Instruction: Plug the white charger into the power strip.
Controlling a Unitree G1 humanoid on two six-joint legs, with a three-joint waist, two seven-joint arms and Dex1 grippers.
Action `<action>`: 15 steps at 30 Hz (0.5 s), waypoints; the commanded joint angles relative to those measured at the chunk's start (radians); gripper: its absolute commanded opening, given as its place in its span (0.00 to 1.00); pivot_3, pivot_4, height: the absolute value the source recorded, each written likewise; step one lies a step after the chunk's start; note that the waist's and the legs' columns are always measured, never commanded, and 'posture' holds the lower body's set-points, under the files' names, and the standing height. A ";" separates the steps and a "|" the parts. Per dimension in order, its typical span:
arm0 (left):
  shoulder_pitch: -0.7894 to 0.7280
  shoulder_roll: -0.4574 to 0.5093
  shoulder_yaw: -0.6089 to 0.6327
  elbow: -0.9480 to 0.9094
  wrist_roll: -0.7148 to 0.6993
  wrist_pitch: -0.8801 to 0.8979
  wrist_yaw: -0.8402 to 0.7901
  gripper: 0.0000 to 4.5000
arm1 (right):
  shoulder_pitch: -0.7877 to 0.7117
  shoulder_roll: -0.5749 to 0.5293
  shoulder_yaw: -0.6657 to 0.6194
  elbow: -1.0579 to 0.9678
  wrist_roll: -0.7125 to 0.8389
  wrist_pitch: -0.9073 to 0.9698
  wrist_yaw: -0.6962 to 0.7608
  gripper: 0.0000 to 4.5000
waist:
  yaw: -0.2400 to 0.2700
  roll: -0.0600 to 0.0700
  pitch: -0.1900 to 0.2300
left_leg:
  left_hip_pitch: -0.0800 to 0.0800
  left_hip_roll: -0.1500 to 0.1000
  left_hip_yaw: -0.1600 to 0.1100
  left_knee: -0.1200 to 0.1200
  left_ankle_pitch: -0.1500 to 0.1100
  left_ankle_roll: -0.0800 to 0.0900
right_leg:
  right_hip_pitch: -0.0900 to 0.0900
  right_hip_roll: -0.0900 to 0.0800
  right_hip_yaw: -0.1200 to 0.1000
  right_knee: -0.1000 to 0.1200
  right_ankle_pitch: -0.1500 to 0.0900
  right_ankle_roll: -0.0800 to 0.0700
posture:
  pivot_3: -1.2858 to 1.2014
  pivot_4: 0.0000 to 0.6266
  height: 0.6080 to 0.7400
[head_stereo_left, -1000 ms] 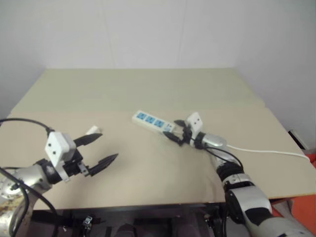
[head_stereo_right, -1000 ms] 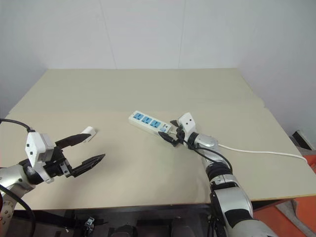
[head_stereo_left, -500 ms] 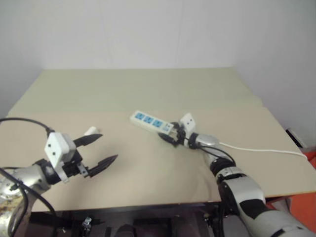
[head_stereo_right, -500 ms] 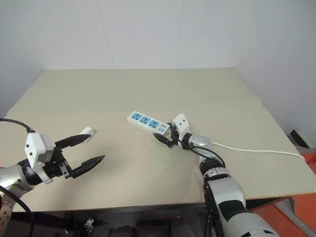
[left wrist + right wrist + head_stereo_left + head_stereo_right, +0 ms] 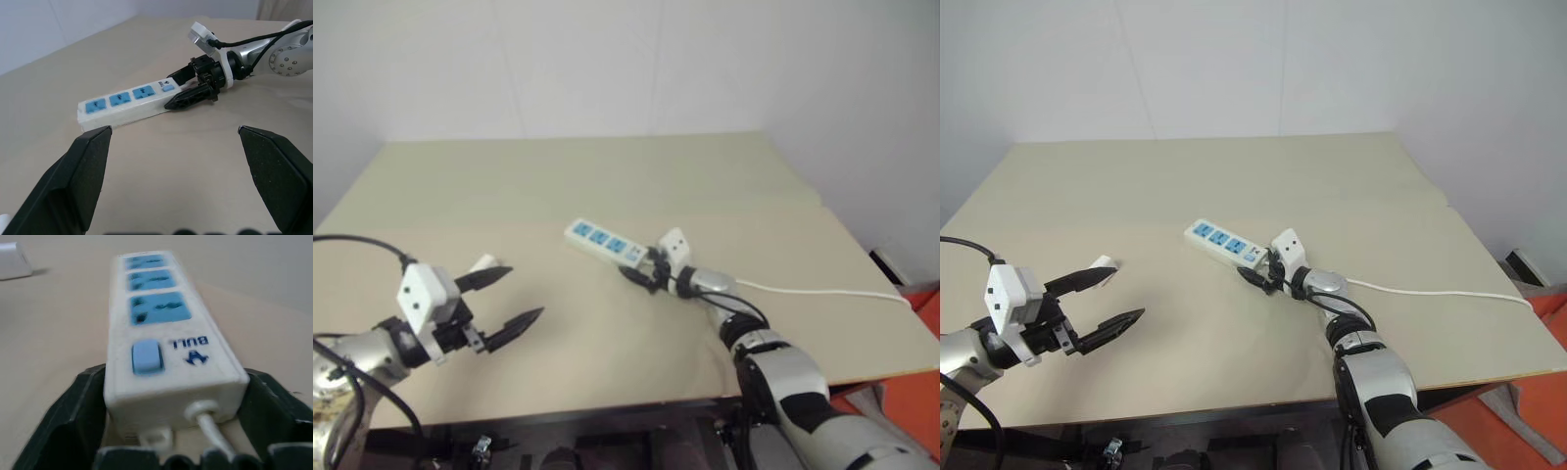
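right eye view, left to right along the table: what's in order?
Left claw with open black fingers → small white rounded plastic charger → long white plastic power strip with blue sockets → right claw around the strip's switch end → thin white cord running to the table's right edge.

Even soft light, faint shadows, no glare, head views slightly hazy — right wrist close-up blurred at edges
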 commanded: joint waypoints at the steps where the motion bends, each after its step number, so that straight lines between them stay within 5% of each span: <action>1: 0.007 0.017 0.047 -0.038 -0.018 -0.009 0.001 1.00 | 0.022 0.018 -0.001 0.014 -0.015 -0.015 0.003 0.76 | -0.001 0.000 0.000 | 0.000 0.000 0.000 0.000 0.000 0.000 | 0.000 0.000 0.000 0.000 0.000 0.000 | 0.52 0.24 1.00; 9: 0.011 0.032 0.056 -0.041 -0.025 -0.001 -0.009 1.00 | 0.069 -0.010 -0.013 -0.047 0.007 -0.056 0.114 0.76 | 0.000 0.000 0.000 | 0.000 0.000 0.000 0.000 0.000 0.000 | 0.000 0.001 0.000 -0.001 0.000 0.000 | 0.52 0.24 1.00; 15: -0.075 0.129 0.041 0.055 -0.033 0.011 -0.086 1.00 | 0.184 -0.101 0.013 -0.267 0.062 -0.017 0.393 0.76 | 0.012 0.000 0.000 | 0.000 0.000 -0.001 0.000 0.000 0.000 | 0.001 0.001 0.000 -0.001 0.000 0.000 | 0.52 0.24 1.00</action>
